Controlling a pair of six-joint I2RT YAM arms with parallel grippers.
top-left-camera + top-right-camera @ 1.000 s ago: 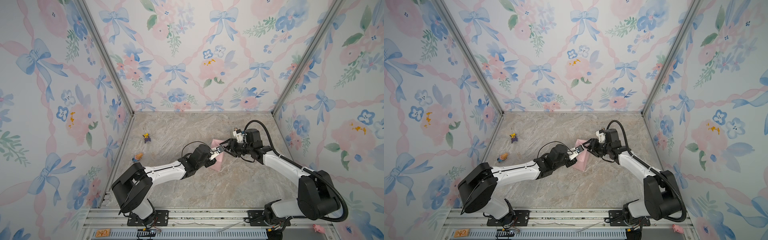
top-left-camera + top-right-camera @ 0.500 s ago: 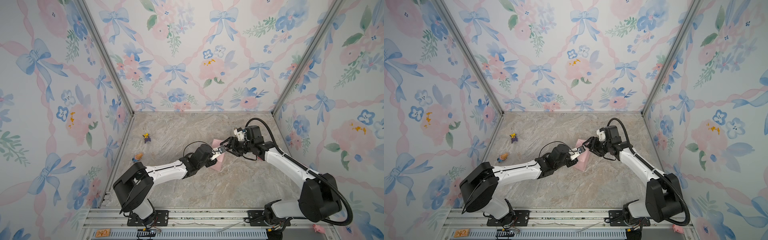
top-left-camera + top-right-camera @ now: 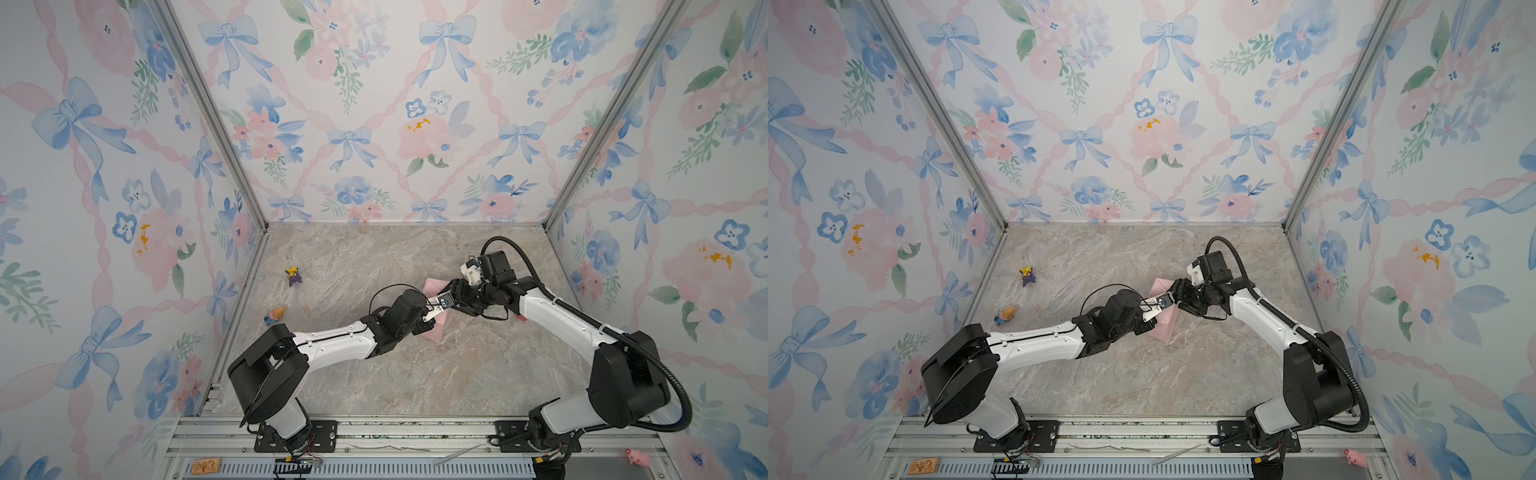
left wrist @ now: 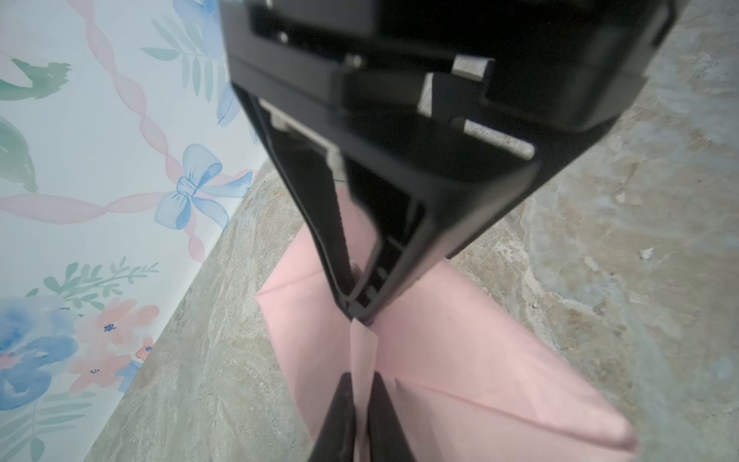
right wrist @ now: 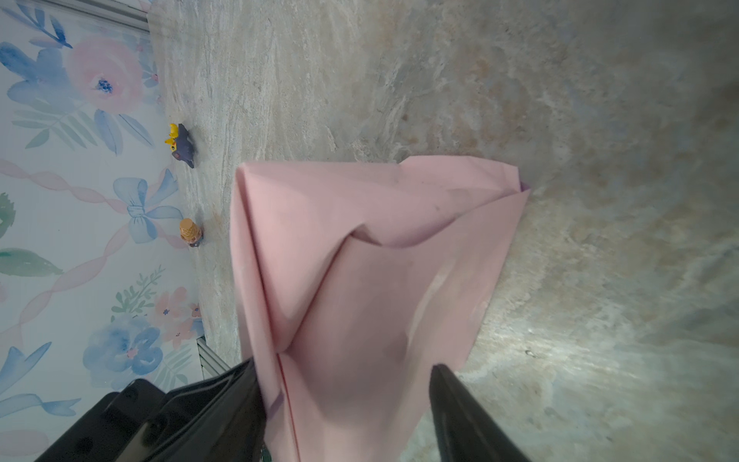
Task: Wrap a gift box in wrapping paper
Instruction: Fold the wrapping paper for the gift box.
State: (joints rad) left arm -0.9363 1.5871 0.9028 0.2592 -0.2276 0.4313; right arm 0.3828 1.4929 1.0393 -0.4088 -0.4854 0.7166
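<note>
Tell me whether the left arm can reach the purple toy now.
Probably not yet: the left gripper's jaws are shut on a paper flap. Once released, bare table leads to the toy.

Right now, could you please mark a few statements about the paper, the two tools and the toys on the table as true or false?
1. The left tool pinches a thin flap of the wrapping paper. True.
2. The right tool is shut with nothing between its jaws. False: its jaws stand apart, with pink paper between them.
3. The paper lies flat and unfolded. False: it is folded into a creased bundle.
4. A purple toy figure and an orange toy figure sit on the table on the left arm's side. True.
5. A navy box is plainly visible. False: only pink paper shows.
</note>
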